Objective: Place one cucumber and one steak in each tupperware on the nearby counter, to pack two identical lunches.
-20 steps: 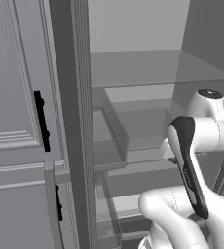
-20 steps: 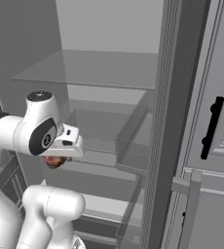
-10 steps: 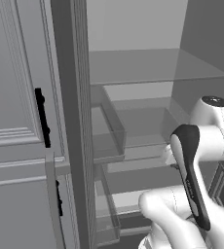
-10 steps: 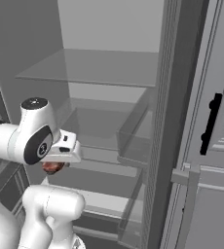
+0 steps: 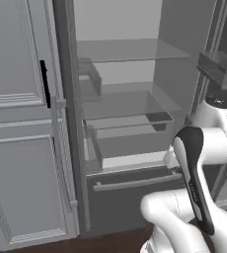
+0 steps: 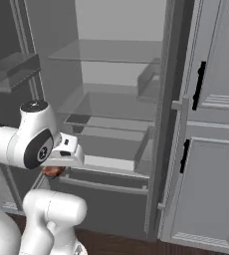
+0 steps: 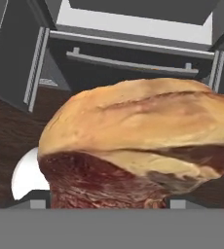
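Hand view has a big steak (image 7: pixel 138 146) right up against the lens, pale fatty crust on top and dark red meat below, sitting between the two dark finger tips at the bottom edge, so the gripper (image 7: pixel 102 204) is clamped on it with its jaws set wide around the thick cut. Behind the meat I see a dark drawer front with a long pale handle bar (image 7: pixel 128 62) and, lower down, dark wood floor (image 7: pixel 9 131).

From the right base view, a bit of the reddish steak (image 6: pixel 53 172) peeks out just under the white hand, low in front of the open fridge (image 6: pixel 111 124). The fridge stands with glass shelves (image 6: pixel 109 50) and a clear drawer (image 6: pixel 111 144) pushed in. Grey panelled cabinet doors with black handles (image 6: pixel 200 84) stand to its right.

From the left base view, the arm's white elbow and dark joint (image 5: pixel 194 178) rise at the lower right, in front of the fridge's bottom drawer (image 5: pixel 135 183).
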